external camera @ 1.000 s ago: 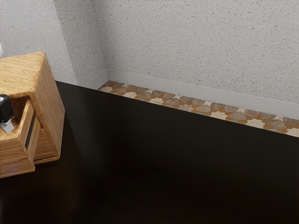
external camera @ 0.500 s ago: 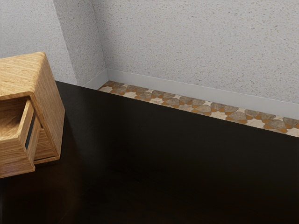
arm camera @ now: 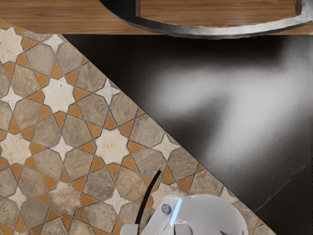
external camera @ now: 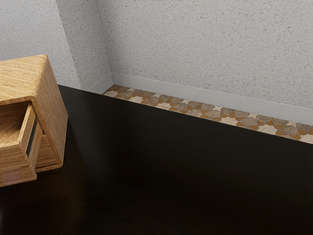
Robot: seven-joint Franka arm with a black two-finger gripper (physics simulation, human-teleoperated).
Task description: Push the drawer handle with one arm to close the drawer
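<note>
A light wooden cabinet [external camera: 51, 107] stands at the exterior view's left edge, with its drawer [external camera: 14, 159] pulled part of the way out. Part of the drawer's hollow inside can be seen, and a dark rail runs along its side. In the wrist view a curved metallic handle [arm camera: 215, 32] bows out from the wooden drawer front [arm camera: 63, 18]. My hand's camera looks down over this handle and the table beside it. Whether the gripper touches the handle cannot be told.
The glossy black table [external camera: 171, 171] extends toward the exterior view's right, with patterned floor tiles [external camera: 195, 108] and a speckled wall behind it. In the wrist view the white robot base [arm camera: 210, 215] and a black cable [arm camera: 147, 198] appear beyond the table's edge.
One second ago the black gripper was over the open drawer in the exterior view; it has since moved out past that view's left edge. The drawer has not visibly moved.
</note>
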